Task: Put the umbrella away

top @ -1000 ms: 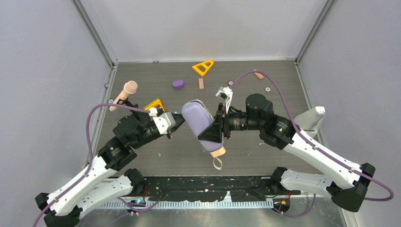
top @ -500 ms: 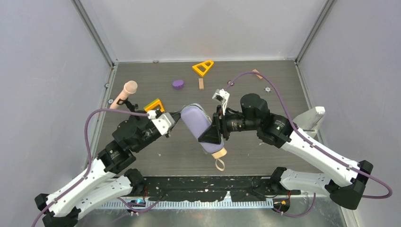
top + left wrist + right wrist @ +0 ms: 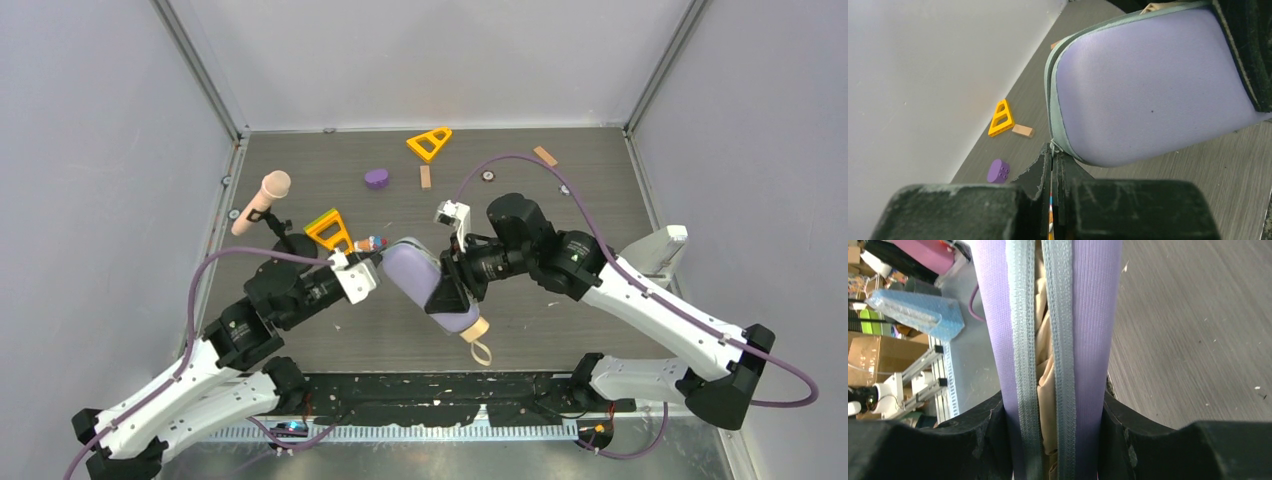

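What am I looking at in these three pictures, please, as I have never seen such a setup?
Two robot arms stand at a grey wood-grain table. One picture looks down from above; the others come from cameras on each wrist. The right gripper clamps a lavender oblong fabric case, with a pale beige folding umbrella inside its open zip. The left gripper pinches what seems the zip pull. Also there: a pink-headed microphone, yellow triangular frame, purple block.

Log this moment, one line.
right hand: shut on lavender oblong case | zipper: open, beige umbrella fabric inside | left hand: shut on zipper pull
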